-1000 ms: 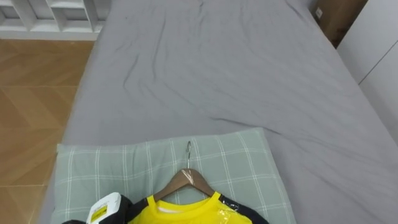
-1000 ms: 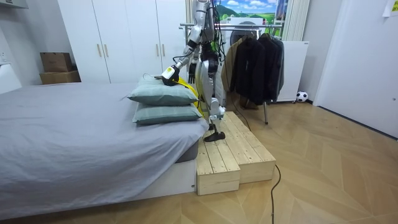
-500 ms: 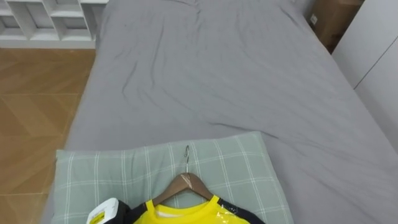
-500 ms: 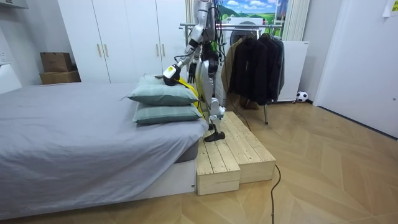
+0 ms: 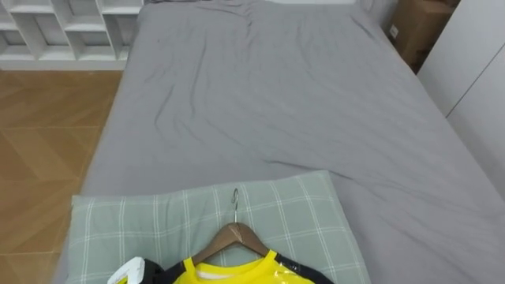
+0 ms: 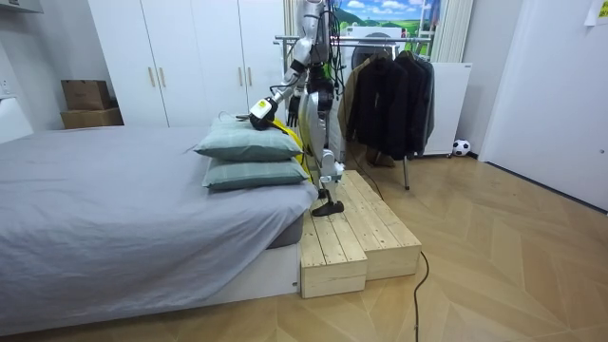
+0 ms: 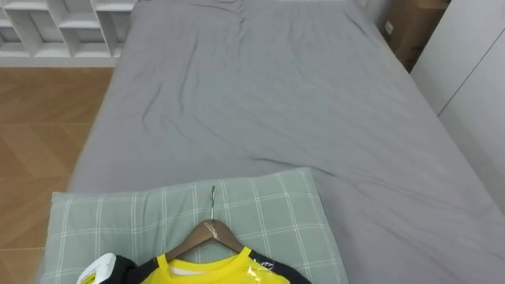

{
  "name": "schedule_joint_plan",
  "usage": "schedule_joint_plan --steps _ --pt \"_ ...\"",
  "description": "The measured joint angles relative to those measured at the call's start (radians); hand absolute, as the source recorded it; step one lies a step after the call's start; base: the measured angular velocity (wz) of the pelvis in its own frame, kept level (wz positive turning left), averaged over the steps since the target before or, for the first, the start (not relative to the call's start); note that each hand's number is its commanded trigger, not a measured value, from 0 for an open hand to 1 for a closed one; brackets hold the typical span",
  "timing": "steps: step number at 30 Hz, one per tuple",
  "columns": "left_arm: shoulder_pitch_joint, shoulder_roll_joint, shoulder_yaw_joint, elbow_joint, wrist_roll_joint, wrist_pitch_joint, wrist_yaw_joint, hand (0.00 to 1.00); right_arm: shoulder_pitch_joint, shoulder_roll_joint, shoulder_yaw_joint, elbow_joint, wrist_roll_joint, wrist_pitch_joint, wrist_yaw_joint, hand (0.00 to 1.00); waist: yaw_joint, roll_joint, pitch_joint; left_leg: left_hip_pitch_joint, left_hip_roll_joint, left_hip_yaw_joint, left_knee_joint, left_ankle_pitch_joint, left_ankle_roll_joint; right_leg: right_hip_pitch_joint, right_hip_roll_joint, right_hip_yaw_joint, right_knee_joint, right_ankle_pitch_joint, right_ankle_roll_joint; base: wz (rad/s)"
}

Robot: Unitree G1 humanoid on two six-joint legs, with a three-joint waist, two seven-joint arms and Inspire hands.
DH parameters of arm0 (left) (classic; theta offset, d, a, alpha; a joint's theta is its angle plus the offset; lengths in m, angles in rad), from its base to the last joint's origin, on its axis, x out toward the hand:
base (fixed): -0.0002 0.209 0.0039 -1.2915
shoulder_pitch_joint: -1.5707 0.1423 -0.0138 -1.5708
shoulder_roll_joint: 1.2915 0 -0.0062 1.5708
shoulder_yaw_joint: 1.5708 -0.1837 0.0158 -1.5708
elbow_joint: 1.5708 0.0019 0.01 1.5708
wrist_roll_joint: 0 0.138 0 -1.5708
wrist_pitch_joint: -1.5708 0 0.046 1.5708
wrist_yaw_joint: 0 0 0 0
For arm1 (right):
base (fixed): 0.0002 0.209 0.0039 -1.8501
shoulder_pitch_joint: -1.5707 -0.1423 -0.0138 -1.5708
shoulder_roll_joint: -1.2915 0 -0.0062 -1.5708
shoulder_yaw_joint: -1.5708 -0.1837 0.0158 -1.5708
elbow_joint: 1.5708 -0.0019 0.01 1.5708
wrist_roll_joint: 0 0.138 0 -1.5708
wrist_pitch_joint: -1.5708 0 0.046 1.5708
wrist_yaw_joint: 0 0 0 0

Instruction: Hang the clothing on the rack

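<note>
Your left hand (image 5: 147,273) shows at the bottom left edge, over the checked pillow (image 5: 300,213); you cannot tell its grip. Just right of it lies the yellow shirt (image 5: 237,275), dark at the shoulders, on a wooden hanger (image 5: 233,236) with its hook pointing up-frame. Above, the grey bed (image 5: 276,95) spreads wide, its edge meeting the wood floor (image 5: 47,118) at left

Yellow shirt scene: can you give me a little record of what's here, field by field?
Garment: yellow shirt, on a wooden hanger
Resting on: green checked pillow, at the foot of the grey bed
Left hand: at the shirt's edge, on the pillow
Robot stands: on a wooden platform beside the bed
Hanging place: clothes rack holding dark coats, behind the robot
</note>
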Motion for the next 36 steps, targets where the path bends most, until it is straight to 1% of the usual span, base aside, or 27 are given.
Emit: schedule_joint_plan --steps 3,5,9,10,12,13,14,15,17,20,21,22,23,26,27,29,36 --pt "0.001 -0.001 0.001 -0.020 0.001 -0.003 0.015 1.00 0.000 -0.004 -0.004 0.001 0.003 -0.004 0.001 0.00 0.003 0.006 0.0028 -0.003 0.000 -0.001 0.000 0.000 0.000 -0.003 0.000 0.000 0.000 0.000 0.000 0.00" --pt "0.012 -0.001 0.012 -0.056 0.003 -0.004 0.021 1.00 0.002 -0.004 -0.020 0.001 0.004 -0.008 0.001 0.00 0.002 0.013 0.0013 -0.008 0.000 -0.009 0.001 0.000 0.000 -0.006 0.000 -0.005 0.000 0.000 0.000 0.03" --pt "0.034 0.003 0.021 -0.119 0.007 -0.005 0.030 1.00 0.006 -0.007 -0.033 0.004 0.007 -0.011 0.000 0.00 0.005 0.023 0.0011 -0.007 0.000 -0.021 0.005 0.000 0.000 0.001 -0.001 -0.012 -0.001 0.000 -0.001 0.07" --pt "0.043 0.003 0.020 -0.132 0.007 -0.007 0.032 1.00 0.012 -0.008 -0.037 0.004 0.014 -0.014 0.000 0.00 0.002 0.025 0.0018 -0.001 0.000 -0.022 0.005 0.000 0.000 0.007 -0.001 -0.013 -0.002 -0.001 -0.002 0.03" --pt "0.058 0.003 0.021 -0.164 0.007 -0.009 0.033 1.00 0.024 -0.010 -0.041 -0.002 0.037 -0.028 0.001 0.00 0.003 0.028 0.0005 0.001 0.000 -0.023 0.005 0.000 0.000 0.010 -0.001 -0.015 -0.002 -0.002 -0.003 0.02" --pt "0.068 0.005 0.021 -0.192 0.007 -0.010 0.034 1.00 0.035 -0.011 -0.052 -0.004 0.038 -0.036 0.001 0.00 0.005 0.030 0.0012 0.000 0.001 -0.021 0.005 0.000 0.000 0.010 -0.001 -0.015 -0.002 -0.002 -0.003 0.03" --pt "0.079 0.007 0.021 -0.225 0.007 -0.010 0.034 1.00 0.044 -0.013 -0.058 -0.005 0.038 -0.044 0.000 0.00 0.005 0.033 0.0003 0.000 0.001 -0.020 0.005 0.000 0.000 0.010 0.000 -0.012 -0.002 -0.002 -0.003 0.00" --pt "0.087 0.009 0.021 -0.246 0.008 -0.010 0.034 1.00 0.046 -0.016 -0.059 -0.005 0.039 -0.046 0.000 0.00 0.007 0.035 -0.0001 0.000 0.001 -0.019 0.006 0.000 0.000 0.010 0.000 -0.011 -0.002 -0.002 -0.003 0.00" --pt "0.121 0.014 0.021 -0.350 0.028 -0.009 0.034 1.00 0.062 -0.024 -0.063 -0.004 0.041 -0.058 -0.007 0.00 0.007 0.046 -0.0015 0.000 0.000 -0.018 0.007 0.000 0.000 0.010 -0.001 -0.016 -0.001 -0.001 -0.003 0.00" --pt "0.134 0.020 0.021 -0.436 0.028 -0.017 0.037 1.00 0.079 -0.025 -0.078 0.000 0.044 -0.070 -0.026 0.00 0.012 0.056 -0.0005 0.008 0.001 -0.018 0.008 0.000 0.000 0.018 -0.001 -0.017 0.001 -0.001 -0.003 0.00" --pt "0.135 0.020 0.021 -0.446 0.028 -0.019 0.038 1.00 0.081 -0.025 -0.079 0.000 0.044 -0.071 -0.030 0.00 0.012 0.058 0.0006 0.014 0.001 -0.018 0.008 0.000 0.000 0.025 -0.001 -0.017 -0.001 -0.001 -0.003 0.00" --pt "0.143 0.021 0.021 -0.473 0.027 -0.020 0.039 1.00 0.086 -0.025 -0.083 0.000 0.044 -0.071 -0.031 0.00 0.009 0.061 -0.0014 0.023 0.001 -0.018 0.008 0.000 0.000 0.035 -0.001 -0.017 -0.002 -0.004 -0.005 0.00" --pt "0.149 0.021 0.021 -0.497 0.025 -0.026 0.040 1.00 0.087 -0.025 -0.089 0.000 0.045 -0.071 -0.031 0.00 0.003 0.065 -0.0004 0.030 0.001 -0.018 0.008 0.000 0.000 0.042 -0.001 -0.019 -0.003 -0.006 -0.005 0.00" --pt "0.163 0.021 0.019 -0.565 0.025 -0.035 0.041 1.00 0.088 -0.025 -0.100 -0.001 0.045 -0.071 -0.029 0.00 -0.002 0.068 -0.0004 0.034 0.002 -0.018 0.008 0.000 0.000 0.045 0.000 -0.021 -0.001 -0.007 -0.007 0.00" --pt "0.166 0.021 0.019 -0.577 0.025 -0.036 0.041 1.00 0.091 -0.025 -0.102 -0.001 0.045 -0.071 -0.029 0.00 -0.003 0.068 -0.0004 0.035 0.003 -0.018 0.008 0.000 0.000 0.046 0.000 -0.021 0.000 -0.008 -0.007 0.00" --pt "0.173 0.020 0.018 -0.595 0.025 -0.051 0.041 1.00 0.100 -0.025 -0.110 -0.003 0.045 -0.071 -0.029 0.00 -0.004 0.068 -0.0003 0.045 0.004 -0.018 0.008 0.000 0.000 0.056 0.001 -0.021 0.000 -0.009 -0.009 0.00" --pt "0.174 0.020 0.019 -0.596 0.024 -0.053 0.040 1.00 0.139 -0.025 -0.137 -0.031 0.045 -0.071 -0.032 0.00 -0.001 0.068 -0.0004 0.055 0.004 -0.018 0.007 0.000 -0.001 0.065 0.001 -0.020 0.000 -0.012 -0.010 0.00"
